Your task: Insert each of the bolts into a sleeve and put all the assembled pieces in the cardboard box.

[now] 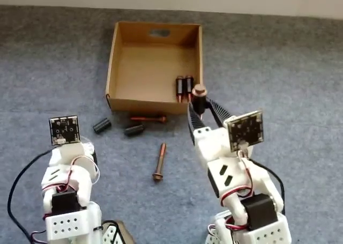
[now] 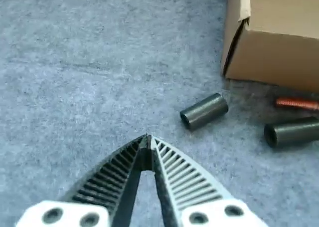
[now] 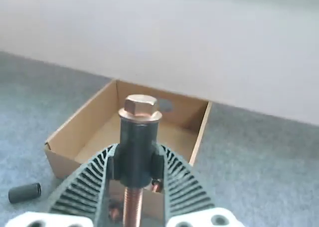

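Note the right gripper [image 3: 135, 162], fingers closed on a dark cylindrical sleeve [image 3: 135, 137] with a copper-coloured hex-head bolt [image 3: 141, 107] through it. Read the long axis of this assembled piece as upright: hex head above the fingers, threaded end below them. Locate the open brown cardboard box [image 3: 82, 122] ahead of and below the fingertips. In the high view, place the held piece at about the box's near right corner; cannot tell whether touching the wall or clear of it. Judge the coming move as a long carry forward over the wall toward the box's far wall, past the two finished pieces [image 1: 184, 88] inside, to the left of the gripper, then a release. Note the left gripper [image 2: 148, 139], fingers pressed together on nothing. Find a loose dark sleeve [image 2: 204, 111] just ahead of its tips, lying flat on the grey carpet [image 2: 75, 62] with long axis roughly across the fingers' line, and a second loose sleeve [image 2: 291, 132] farther off. Treat the right arm as nearer the box.
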`<state>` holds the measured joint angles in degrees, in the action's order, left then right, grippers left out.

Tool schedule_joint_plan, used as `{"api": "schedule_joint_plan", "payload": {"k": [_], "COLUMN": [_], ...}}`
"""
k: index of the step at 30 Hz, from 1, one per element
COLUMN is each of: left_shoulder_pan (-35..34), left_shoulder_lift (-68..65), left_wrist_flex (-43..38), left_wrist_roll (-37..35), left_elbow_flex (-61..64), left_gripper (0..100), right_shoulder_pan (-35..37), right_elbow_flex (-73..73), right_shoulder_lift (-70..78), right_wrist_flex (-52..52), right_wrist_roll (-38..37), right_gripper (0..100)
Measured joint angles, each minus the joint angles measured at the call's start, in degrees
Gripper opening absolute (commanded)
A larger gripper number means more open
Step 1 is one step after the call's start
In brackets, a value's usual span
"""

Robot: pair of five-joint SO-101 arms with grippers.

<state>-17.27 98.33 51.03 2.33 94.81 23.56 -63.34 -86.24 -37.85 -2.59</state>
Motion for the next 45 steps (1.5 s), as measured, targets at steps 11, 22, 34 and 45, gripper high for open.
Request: {"api": "schedule_joint_plan", "payload": {"k": [11,22,34,45], "left_shoulder_pan": [4.0,4.6,4.6,4.6], "left_shoulder_lift": [0.3,0.3,0.3,0.3], "left_wrist_flex": [0.0,0.0,0.0,0.0], "left_wrist_roll": [7.2,7.7,7.7,7.7], "left_elbow_flex": [1.4,1.4,1.4,1.4], "left_gripper": [1,1,1,1], "right_shoulder_pan": [0.3,0.3,0.3,0.3], "right_elbow_flex": [17.7,43.4,64.5,73.5], "right_shoulder_lift": [24.6,64.4,95.6,110.5], "right_wrist_flex": [-0.4,-0.4,-2.5,-2.7], "right_wrist_roll": [0.0,0.0,12.7,12.8], "right_gripper": [0.6,0.6,0.6,0.6]}}
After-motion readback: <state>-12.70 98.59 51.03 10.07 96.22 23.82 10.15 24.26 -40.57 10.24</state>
